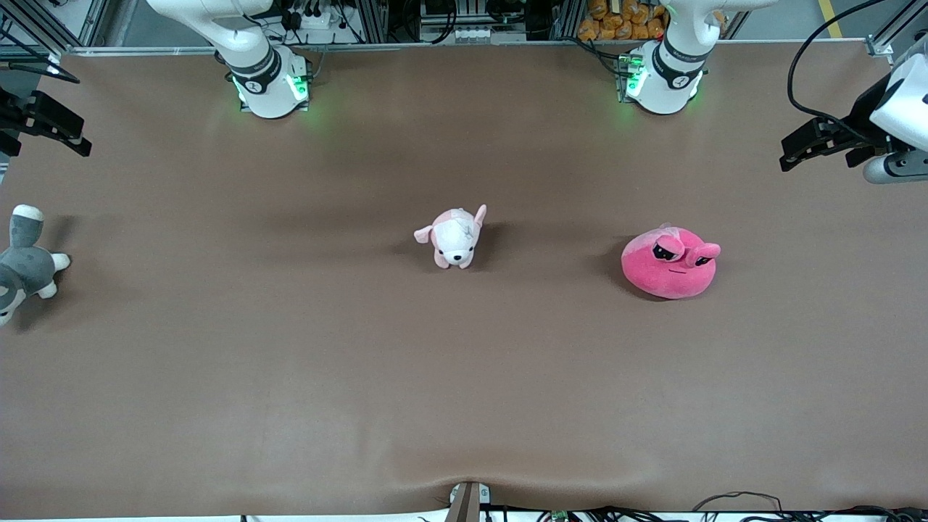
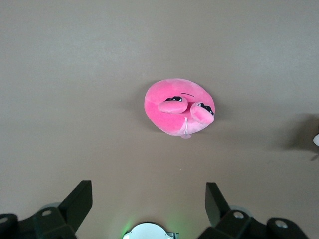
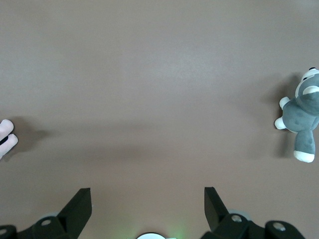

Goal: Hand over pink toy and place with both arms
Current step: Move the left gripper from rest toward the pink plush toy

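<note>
The pink toy [image 1: 669,263], a hot-pink round plush with two bulging black eyes, lies on the brown table toward the left arm's end. It also shows in the left wrist view [image 2: 179,107], out ahead of the fingers. My left gripper [image 1: 797,148] hangs open and empty in the air over the table's left-arm end, apart from the toy; its own view shows it open [image 2: 148,199]. My right gripper [image 1: 76,138] hangs open and empty over the right arm's end of the table, and its own view shows it open [image 3: 147,201].
A pale pink-and-white puppy plush [image 1: 454,238] stands at the table's middle; its edge shows in the right wrist view [image 3: 6,137]. A grey-and-white plush animal [image 1: 22,264] lies at the right arm's end, also in the right wrist view [image 3: 301,119].
</note>
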Tool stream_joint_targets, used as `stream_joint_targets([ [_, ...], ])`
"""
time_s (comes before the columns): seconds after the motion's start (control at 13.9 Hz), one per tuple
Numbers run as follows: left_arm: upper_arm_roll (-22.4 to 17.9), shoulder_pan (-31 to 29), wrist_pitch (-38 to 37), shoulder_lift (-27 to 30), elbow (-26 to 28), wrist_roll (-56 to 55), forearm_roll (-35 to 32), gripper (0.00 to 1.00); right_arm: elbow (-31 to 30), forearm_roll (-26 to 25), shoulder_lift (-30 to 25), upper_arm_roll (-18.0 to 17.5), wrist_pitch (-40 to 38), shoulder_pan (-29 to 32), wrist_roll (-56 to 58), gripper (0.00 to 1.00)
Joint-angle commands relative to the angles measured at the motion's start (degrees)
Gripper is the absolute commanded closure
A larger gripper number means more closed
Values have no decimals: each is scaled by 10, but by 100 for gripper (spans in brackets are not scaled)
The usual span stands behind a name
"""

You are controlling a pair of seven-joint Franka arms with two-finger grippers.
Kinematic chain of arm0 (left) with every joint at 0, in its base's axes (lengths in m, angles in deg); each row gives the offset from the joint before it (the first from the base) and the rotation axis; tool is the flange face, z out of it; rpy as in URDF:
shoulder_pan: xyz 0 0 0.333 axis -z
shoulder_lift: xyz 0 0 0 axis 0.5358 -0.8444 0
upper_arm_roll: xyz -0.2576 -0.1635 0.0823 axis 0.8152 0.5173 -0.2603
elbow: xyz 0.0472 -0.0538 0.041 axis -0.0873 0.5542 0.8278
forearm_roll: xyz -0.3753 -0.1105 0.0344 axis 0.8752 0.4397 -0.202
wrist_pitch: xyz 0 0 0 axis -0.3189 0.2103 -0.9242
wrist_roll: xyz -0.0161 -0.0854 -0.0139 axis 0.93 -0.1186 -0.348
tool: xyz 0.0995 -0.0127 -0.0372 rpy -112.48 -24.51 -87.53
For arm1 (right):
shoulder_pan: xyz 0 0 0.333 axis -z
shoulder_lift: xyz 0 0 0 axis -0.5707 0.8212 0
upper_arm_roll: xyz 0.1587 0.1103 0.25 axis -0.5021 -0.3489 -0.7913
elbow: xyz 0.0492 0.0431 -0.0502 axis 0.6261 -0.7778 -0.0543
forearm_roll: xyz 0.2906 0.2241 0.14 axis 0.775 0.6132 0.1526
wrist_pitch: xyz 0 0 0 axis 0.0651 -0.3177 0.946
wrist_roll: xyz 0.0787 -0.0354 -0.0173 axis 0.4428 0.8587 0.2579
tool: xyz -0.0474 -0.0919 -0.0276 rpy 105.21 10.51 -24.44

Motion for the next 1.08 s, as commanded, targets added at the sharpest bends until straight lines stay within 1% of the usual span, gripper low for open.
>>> stream_joint_targets([
  [0.0, 0, -11, -12, -2, -9, 15, -8, 0, -8, -10, -7, -2, 4, 2, 4, 0],
  [0.22, 0, -11, -8, -9, -12, 5, -3, 0, -8, -10, -7, -2, 3, 2, 4, 0],
  [0.43, 0, -11, -9, -36, -45, 2, -7, 0, -8, -10, -7, -2, 5, 2, 5, 0],
  [1.01, 1, -14, -10, -36, -32, -3, -7, 0, -7, -11, -6, -2, 6, 3, 5, 0],
])
